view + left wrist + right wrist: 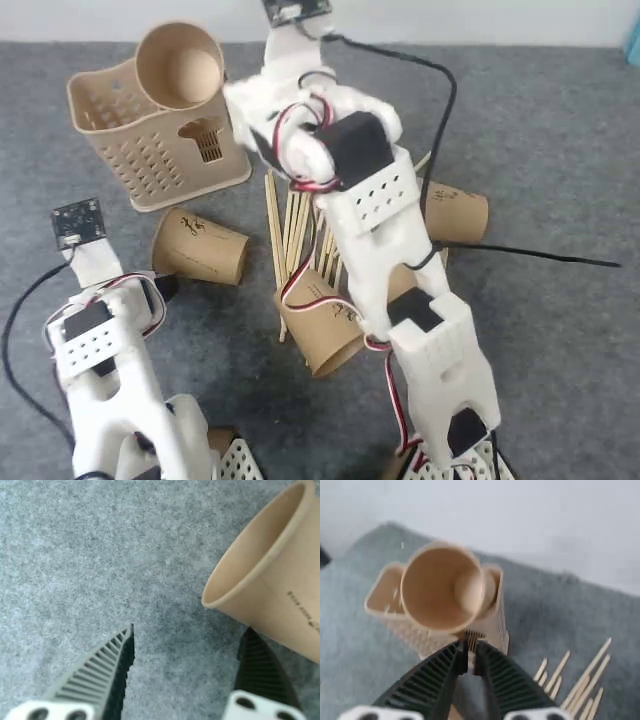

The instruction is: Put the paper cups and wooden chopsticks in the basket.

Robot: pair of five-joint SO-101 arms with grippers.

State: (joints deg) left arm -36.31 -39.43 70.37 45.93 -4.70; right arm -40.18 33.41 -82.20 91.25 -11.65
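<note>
The beige slotted basket (110,120) stands at the back left. My right gripper (228,92) is shut on the rim of a paper cup (180,65), holding it over the basket's right end; the right wrist view shows the cup (442,587) tilted open-side toward the camera above the basket (380,597). Wooden chopsticks (290,225) lie in a loose bundle under the right arm. Four more cups lie on their sides: one front of the basket (200,245), one mid-table (320,330), one to the right (458,215), one partly hidden under the right arm. My left gripper (187,645) stands open just beside the first cup's mouth (270,580).
Grey carpet-like cloth covers the table. A black cable (450,110) loops across the back right, and another runs along the left side. Both arm bases stand at the front edge. A pale wall (520,515) rises behind the basket.
</note>
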